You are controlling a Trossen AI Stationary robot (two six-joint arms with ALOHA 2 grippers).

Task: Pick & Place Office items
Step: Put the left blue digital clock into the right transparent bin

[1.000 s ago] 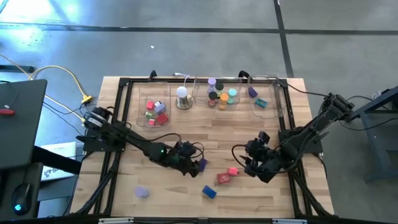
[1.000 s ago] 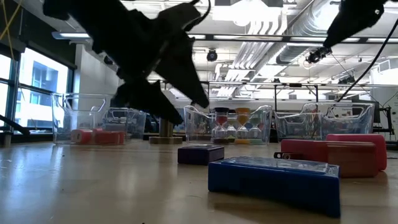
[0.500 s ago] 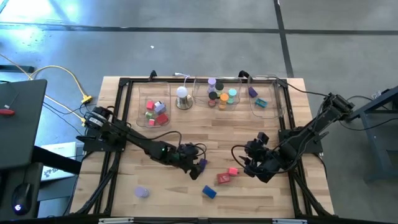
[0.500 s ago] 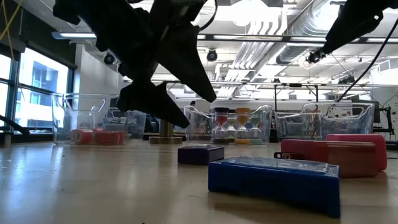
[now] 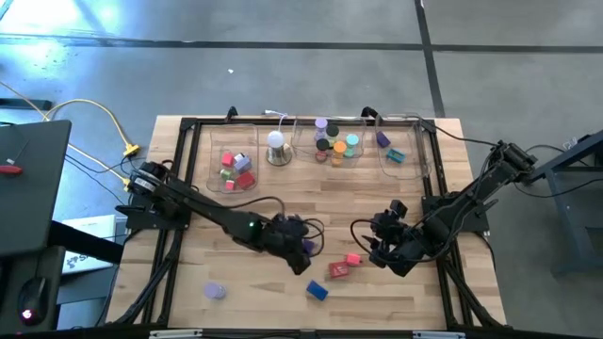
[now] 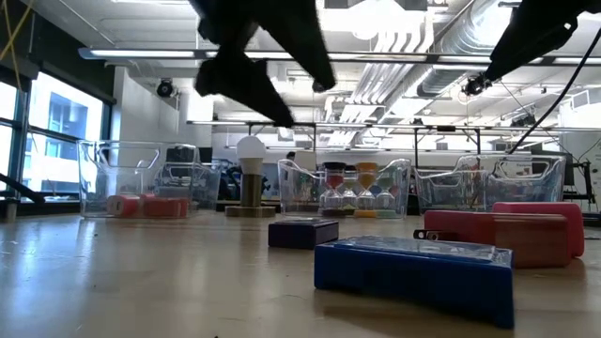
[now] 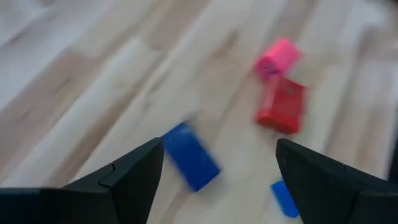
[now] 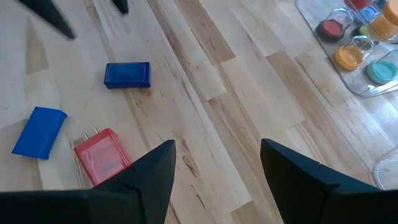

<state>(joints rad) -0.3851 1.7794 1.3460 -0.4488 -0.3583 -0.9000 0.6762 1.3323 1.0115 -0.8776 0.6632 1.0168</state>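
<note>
High view shows most small colourful office items (image 5: 334, 141) already in clear plastic trays (image 5: 233, 169), five loose on the wooden worktop (image 5: 358, 207), left end effector (image 5: 303, 256) and right end effector (image 5: 377, 250) both spread, empty.

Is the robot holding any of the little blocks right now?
No. The left gripper and the right gripper are both open with nothing between them.

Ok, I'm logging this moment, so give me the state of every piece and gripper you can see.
left gripper: open, empty, above the purple-blue block
right gripper: open, empty
purple-blue block: flat on the table
blue block: flat on the table
red block: on the table
pink block: on the table
lilac roll: on the table, alone
</note>
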